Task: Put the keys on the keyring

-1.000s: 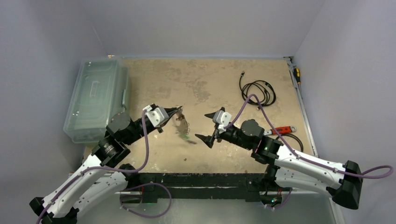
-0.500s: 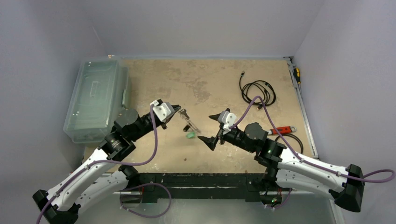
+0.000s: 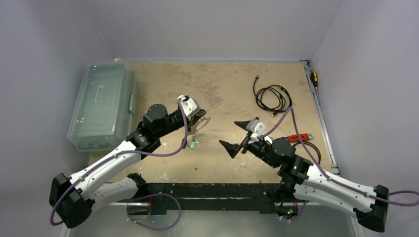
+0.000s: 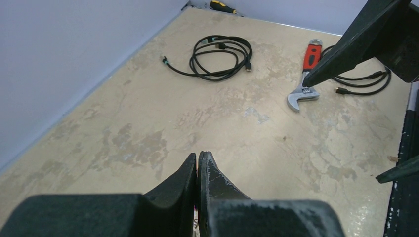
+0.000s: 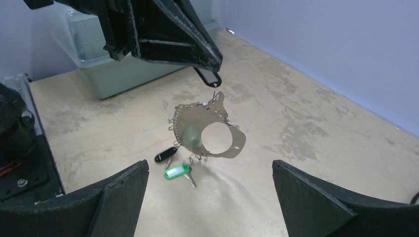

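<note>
Right wrist view: the left tool is pinched together on a black tab. The keyring hangs from that tab above the counter, and it looks blurred. A green key and a black key sit just below the ring's lower edge; whether they touch the counter I cannot tell. The right tool faces the ring, jaws wide apart, holding nothing.

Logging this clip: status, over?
Left pincer shut on black tag, keyring dangling beneath. Right pincer open, empty. Green key below ring. Nothing in the way.
</note>
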Robot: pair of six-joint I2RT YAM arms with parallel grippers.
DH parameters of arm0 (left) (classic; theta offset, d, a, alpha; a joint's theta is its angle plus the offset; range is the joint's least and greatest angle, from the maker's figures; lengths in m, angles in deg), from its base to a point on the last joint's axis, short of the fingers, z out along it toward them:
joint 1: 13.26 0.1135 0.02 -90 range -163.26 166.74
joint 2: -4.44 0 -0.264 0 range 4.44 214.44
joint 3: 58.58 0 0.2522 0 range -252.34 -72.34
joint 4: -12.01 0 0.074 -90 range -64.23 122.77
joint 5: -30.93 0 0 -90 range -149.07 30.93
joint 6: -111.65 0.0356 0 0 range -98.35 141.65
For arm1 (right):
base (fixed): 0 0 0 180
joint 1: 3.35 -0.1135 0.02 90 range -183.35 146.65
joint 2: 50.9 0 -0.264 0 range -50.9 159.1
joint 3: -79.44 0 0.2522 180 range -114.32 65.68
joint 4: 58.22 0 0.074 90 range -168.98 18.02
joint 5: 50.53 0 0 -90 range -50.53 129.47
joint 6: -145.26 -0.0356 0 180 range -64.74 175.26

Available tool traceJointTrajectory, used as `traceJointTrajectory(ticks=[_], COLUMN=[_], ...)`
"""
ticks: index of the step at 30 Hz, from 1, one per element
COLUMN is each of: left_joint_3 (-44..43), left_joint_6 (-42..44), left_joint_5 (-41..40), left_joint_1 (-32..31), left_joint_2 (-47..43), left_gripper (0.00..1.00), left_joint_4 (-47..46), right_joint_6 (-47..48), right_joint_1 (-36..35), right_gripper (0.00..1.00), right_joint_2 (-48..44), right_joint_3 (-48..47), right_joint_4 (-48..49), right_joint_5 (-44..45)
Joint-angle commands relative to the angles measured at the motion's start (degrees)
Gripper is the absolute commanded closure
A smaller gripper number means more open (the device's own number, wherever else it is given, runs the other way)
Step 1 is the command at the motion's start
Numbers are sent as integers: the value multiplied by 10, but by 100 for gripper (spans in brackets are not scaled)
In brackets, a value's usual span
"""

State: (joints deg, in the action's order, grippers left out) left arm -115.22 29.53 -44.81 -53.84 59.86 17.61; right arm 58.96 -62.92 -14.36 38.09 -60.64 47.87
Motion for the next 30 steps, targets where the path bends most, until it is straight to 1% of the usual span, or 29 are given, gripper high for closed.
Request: traceJointTrajectory(ticks=[1, 7, 12, 16, 19, 22, 24, 27, 30], left_joint_3=[-29, -32, -49, -60, -75, -73, -69, -56, -47], left_joint_6=[-44, -100, -132, -158, -177, -180, -185, -179, -158], left_joint_5=[58, 82, 98, 88, 98, 101, 116, 135, 146], left_joint_1=[1, -10, -22, -22, -30, -56, -71, -95, -116], left_joint_2=[28, 79, 147, 208, 251, 282, 304, 316, 321], left_gripper=[100, 100, 100, 100, 100, 100, 100, 100, 100], left_joint_4=[-81, -154, -207, -249, -259, -265, -264, -253, -218], right_joint_6=[-21, -33, -60, -71, -86, -107, -118, -128, -141], right_joint_1=[2, 1, 2, 2, 2, 2, 2, 2, 2], right_gripper=[3, 3, 3, 3, 4, 4, 4, 5, 5], right_joint_2=[-43, -94, -120, -135, -145, -163, -175, -194, -214], right_joint_3=[22, 45, 53, 57, 55, 51, 46, 29, 10], right_joint_4=[7, 7, 2, -7, -22, -42, -57, -91, -111], right_joint_5=[50, 95, 128, 153, 169, 196, 211, 239, 273])
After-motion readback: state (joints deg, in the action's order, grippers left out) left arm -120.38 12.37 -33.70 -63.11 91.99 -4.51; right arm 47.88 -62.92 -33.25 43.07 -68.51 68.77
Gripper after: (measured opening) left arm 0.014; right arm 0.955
